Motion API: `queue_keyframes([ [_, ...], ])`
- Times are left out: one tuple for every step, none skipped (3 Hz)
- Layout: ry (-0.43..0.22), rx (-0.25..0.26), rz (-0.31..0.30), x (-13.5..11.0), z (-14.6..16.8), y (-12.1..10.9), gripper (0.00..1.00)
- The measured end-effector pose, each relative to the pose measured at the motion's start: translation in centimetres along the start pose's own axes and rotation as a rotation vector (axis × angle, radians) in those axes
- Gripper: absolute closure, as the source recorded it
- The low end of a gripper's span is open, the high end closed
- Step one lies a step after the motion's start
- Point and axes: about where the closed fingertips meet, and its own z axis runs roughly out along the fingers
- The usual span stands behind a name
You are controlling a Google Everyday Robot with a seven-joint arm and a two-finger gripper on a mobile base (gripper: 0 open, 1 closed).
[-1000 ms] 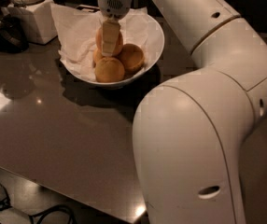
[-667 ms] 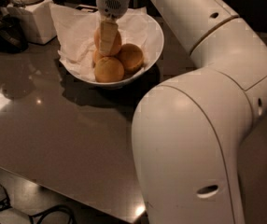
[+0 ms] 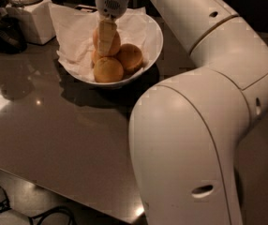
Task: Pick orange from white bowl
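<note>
The white bowl [image 3: 155, 40] stands at the back of the dark table, lined with crumpled white paper [image 3: 73, 32]. It holds several oranges. My gripper [image 3: 107, 48] comes down from above into the bowl and is shut on one orange [image 3: 116, 43], which shows on both sides of the near finger [image 3: 107, 34]. This orange sits higher than the rest. Two more oranges lie in front of it, one [image 3: 108, 70] at the near side and one [image 3: 130, 57] to the right. Another [image 3: 95, 56] is mostly hidden at the left.
A white square jar [image 3: 28, 18] stands at the back left, with a dark object [image 3: 3, 32] next to it. My large white arm [image 3: 195, 125] fills the right side. The table's front edge [image 3: 54, 191] runs along the lower left, with cables on the floor below.
The gripped orange still shows high in the bowl, above the others. The gripper has stayed over the same spot.
</note>
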Motion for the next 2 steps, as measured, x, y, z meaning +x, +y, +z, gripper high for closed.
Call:
queue_keyframes([
  [-0.086,0.067,-0.007,1.4,-3.5,1.2,1.0],
  [-0.122,0.153,0.019,3.3,-7.1,2.1,1.0],
])
